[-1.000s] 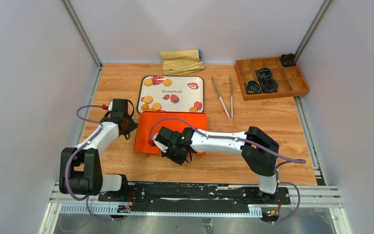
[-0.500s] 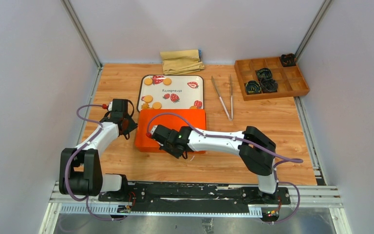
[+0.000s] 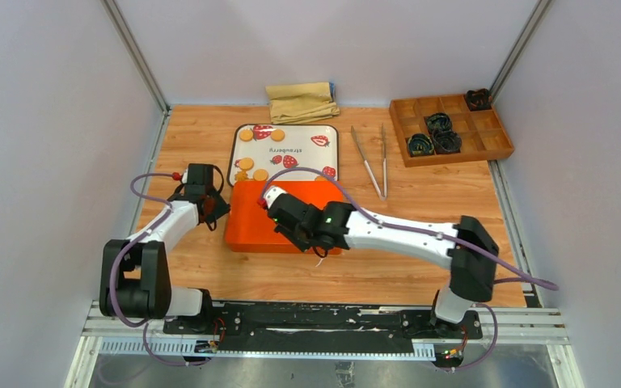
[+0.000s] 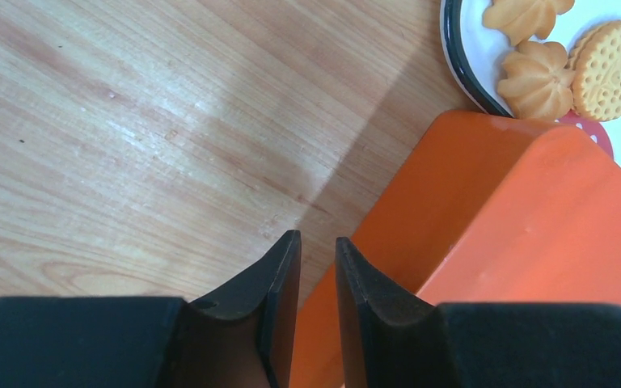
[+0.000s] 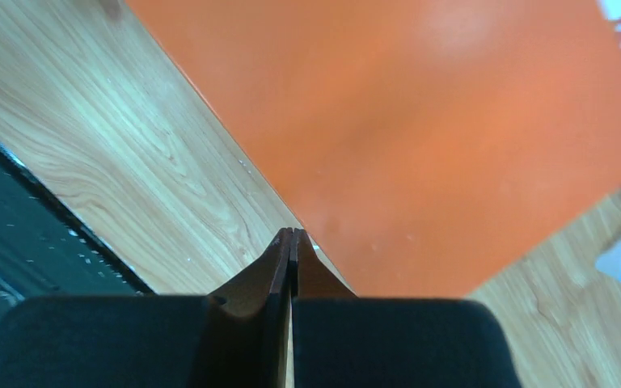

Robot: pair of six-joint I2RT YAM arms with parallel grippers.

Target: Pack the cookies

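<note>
The left gripper (image 4: 317, 246) hasn't moved: fingers narrowly parted, empty, low beside the orange box's (image 3: 247, 230) left corner. The right arm has stretched out, carrying its gripper (image 5: 293, 234), closed and empty, over the box's near edge. The cookies (image 3: 245, 164) lie unpacked on the tray (image 3: 301, 139) behind, so packing looks unstarted.

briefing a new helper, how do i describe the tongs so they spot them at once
On the wooden table, find the white strawberry tray and, far right, the wooden divided box. The tongs lie flat between them: the only thin silvery metal thing, two long arms meeting in a V.
</note>
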